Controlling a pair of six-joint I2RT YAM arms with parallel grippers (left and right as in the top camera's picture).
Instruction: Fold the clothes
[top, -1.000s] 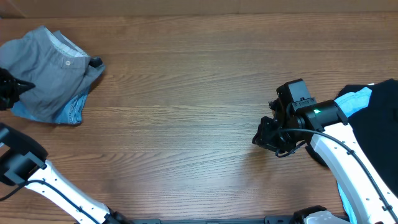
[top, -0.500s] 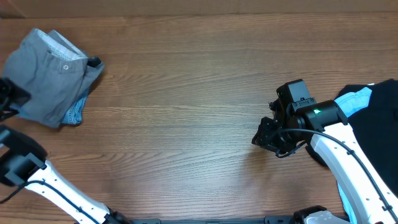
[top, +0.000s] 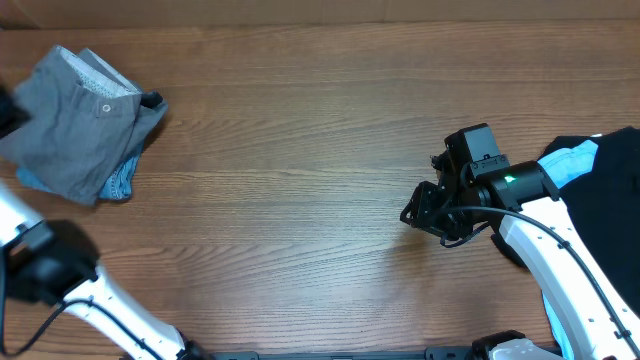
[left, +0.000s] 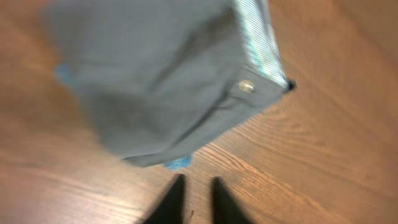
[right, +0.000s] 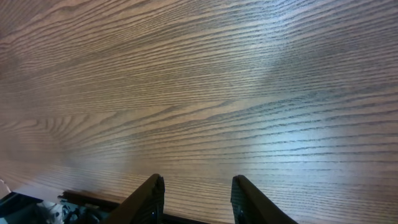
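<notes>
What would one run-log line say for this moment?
left gripper: shut, empty | right gripper: open, empty | grey shorts: lying on blue denim

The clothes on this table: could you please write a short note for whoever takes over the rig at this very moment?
Left claw: nearly shut and empty, just off the edge of the grey shorts.
Right claw: open and empty, over bare table toward the right.
Clothes: the grey shorts lie in a compact bundle at the far left, on top of blue denim. A black garment with a sky-blue piece sits at the right edge.
Done: the shorts look folded and stacked.
Left: the right-hand pile looks unfolded and is probably next.
</notes>
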